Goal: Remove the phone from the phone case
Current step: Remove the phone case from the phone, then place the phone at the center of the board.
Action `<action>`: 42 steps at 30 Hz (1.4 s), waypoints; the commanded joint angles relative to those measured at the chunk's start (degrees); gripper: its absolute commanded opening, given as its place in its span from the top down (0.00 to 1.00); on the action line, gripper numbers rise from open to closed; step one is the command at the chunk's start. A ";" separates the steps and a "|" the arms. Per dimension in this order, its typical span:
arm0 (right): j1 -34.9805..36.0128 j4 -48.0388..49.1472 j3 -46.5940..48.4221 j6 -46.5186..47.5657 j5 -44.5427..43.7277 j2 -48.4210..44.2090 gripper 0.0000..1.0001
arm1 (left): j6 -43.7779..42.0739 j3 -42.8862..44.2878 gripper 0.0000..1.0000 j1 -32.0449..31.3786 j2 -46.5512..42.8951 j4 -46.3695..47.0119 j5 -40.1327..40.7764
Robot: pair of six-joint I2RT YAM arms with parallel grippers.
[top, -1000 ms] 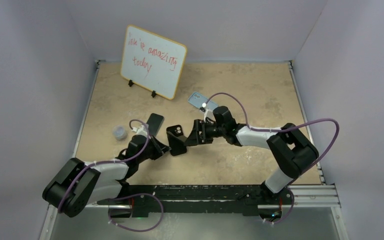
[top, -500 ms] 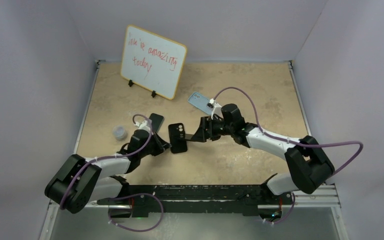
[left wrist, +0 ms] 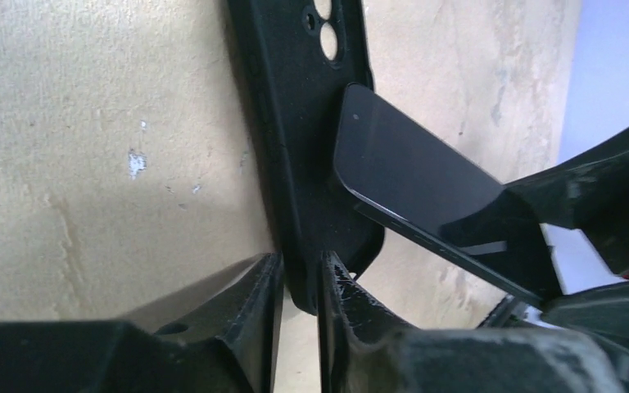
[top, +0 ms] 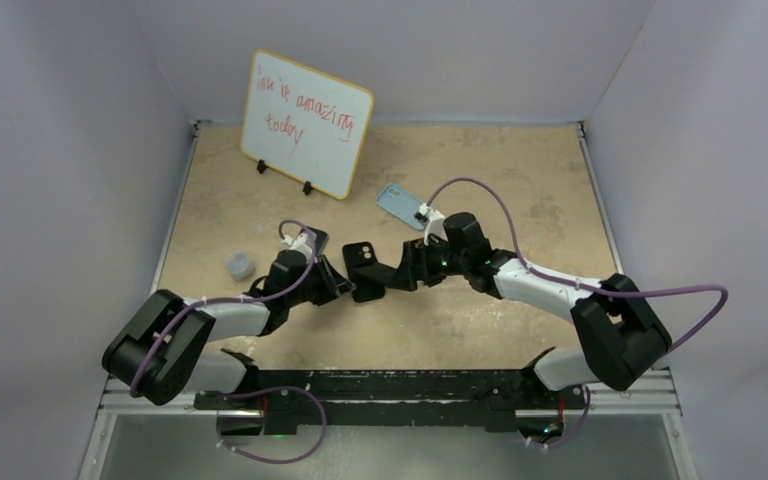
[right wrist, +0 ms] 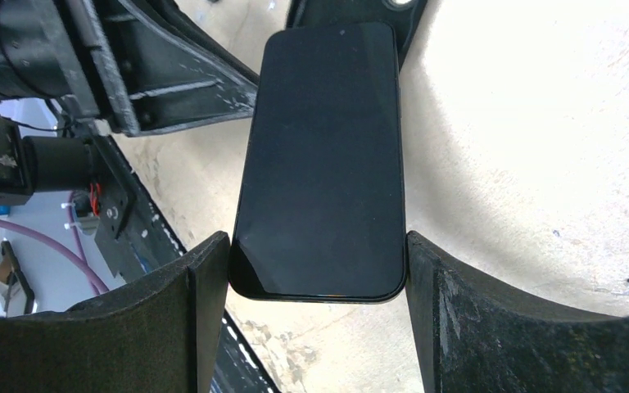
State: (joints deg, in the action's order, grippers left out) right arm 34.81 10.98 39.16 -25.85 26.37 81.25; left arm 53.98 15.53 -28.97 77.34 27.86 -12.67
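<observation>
A black phone case (top: 364,266) with camera holes lies nearly flat at mid-table. My left gripper (top: 337,287) is slightly open at its lower rim; the left wrist view shows the case (left wrist: 299,123) not pinched between the fingers (left wrist: 254,311). My right gripper (top: 401,275) is shut on a black phone (right wrist: 323,155), one finger on each long side. In the left wrist view the phone (left wrist: 409,180) angles away from the case, and only its far end is against the case's inner face. The case's top (right wrist: 409,16) shows behind the phone in the right wrist view.
A whiteboard (top: 305,123) with red writing stands at the back left. A light blue phone (top: 402,205) lies behind my right wrist. Another black flat item (top: 312,238) lies behind my left wrist, with a small grey cap (top: 239,265) to its left.
Both grippers and the case have shifted slightly away from the bases. The case still lies nearly flat, and the phone now angles out of it.
</observation>
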 commanded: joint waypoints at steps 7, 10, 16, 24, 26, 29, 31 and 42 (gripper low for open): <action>-0.28 2.44 -1.42 1.17 -1.81 -0.23 1.00 | 9.42 -0.40 0.55 -0.30 -14.81 -3.93 4.84; -0.10 3.28 -1.61 0.57 -1.28 0.11 1.00 | 12.03 0.56 0.51 -0.30 -14.00 -1.82 1.79; 0.38 4.28 -1.30 -0.30 -1.18 0.03 1.00 | 19.92 0.88 0.48 -3.06 -6.08 5.78 -2.72; 1.08 4.90 -1.14 -0.28 -0.86 0.66 1.00 | 26.20 -0.95 0.43 -8.18 -4.79 10.83 2.62; 1.22 5.28 -1.26 -0.38 -0.88 0.75 1.00 | 27.10 -0.98 0.43 -8.25 -4.60 11.10 3.86; 1.55 5.81 -1.53 -0.67 -0.96 0.92 1.00 | 29.17 -0.94 0.44 -8.31 -3.71 12.36 5.48; 1.87 6.14 -1.63 -0.84 -0.97 1.01 1.00 | 31.14 -1.19 0.44 -8.61 -2.50 13.47 6.86; 4.29 6.08 -1.15 -0.68 -2.70 1.52 1.00 | 36.26 0.45 0.53 -11.38 2.02 17.18 11.85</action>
State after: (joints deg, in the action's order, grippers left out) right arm 37.85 14.46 37.76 -26.09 24.62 82.26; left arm 86.98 15.00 -39.57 79.11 40.29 -4.34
